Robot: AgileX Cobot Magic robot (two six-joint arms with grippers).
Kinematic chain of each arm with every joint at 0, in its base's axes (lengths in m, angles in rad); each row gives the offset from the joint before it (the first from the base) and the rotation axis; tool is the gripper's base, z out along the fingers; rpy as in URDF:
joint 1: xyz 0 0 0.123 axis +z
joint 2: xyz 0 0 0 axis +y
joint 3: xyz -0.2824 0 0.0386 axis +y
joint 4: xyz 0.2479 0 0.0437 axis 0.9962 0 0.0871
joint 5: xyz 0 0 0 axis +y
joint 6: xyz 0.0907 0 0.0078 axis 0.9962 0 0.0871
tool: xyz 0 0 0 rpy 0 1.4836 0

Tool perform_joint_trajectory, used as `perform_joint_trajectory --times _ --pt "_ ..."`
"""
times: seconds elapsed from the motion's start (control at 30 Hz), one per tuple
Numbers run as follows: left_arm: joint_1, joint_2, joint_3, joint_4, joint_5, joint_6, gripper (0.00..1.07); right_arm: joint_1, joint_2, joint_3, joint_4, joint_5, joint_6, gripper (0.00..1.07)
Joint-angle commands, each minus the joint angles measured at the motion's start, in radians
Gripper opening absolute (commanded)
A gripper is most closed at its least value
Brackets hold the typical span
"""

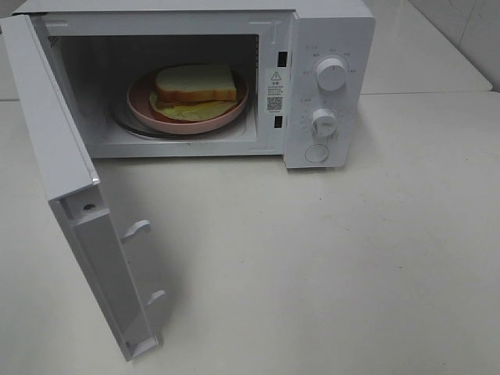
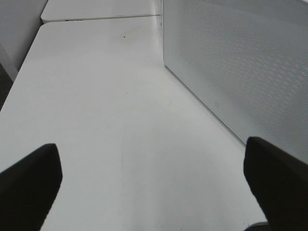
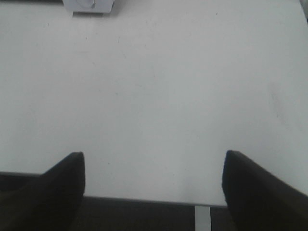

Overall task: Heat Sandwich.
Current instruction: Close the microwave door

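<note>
The sandwich [image 1: 195, 84], white bread with a yellow-green leafy filling, lies on a round pink plate [image 1: 141, 109] inside the open white microwave [image 1: 328, 47]. The microwave door [image 1: 70, 187] stands swung wide open toward the front left. Neither gripper shows in the exterior high view. In the left wrist view my left gripper [image 2: 154, 187] is open and empty over the white table, beside the door's perforated outer face [image 2: 240, 62]. In the right wrist view my right gripper [image 3: 154, 187] is open and empty above the table's front edge.
The white table [image 1: 328, 266] spreads in front of the microwave. Two knobs [image 1: 332, 74] and a round button [image 1: 316, 153] sit on the microwave's right panel. A second table top [image 1: 422, 55] lies behind on the right.
</note>
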State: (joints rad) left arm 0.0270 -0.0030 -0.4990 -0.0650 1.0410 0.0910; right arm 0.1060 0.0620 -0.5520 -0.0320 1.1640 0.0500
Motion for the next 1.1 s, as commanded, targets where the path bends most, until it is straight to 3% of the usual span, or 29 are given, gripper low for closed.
perform_joint_trajectory --times 0.03,0.2,1.1 --pt "-0.004 -0.027 0.004 0.001 -0.004 -0.003 0.97 -0.036 -0.049 0.007 0.007 -0.035 0.002 0.76" --pt "-0.004 -0.027 0.004 0.001 -0.004 -0.003 0.97 -0.073 -0.094 0.008 0.017 -0.036 -0.011 0.76" --pt "-0.004 -0.023 0.004 0.001 -0.004 -0.002 0.97 -0.073 -0.094 0.047 0.048 -0.130 -0.019 0.76"
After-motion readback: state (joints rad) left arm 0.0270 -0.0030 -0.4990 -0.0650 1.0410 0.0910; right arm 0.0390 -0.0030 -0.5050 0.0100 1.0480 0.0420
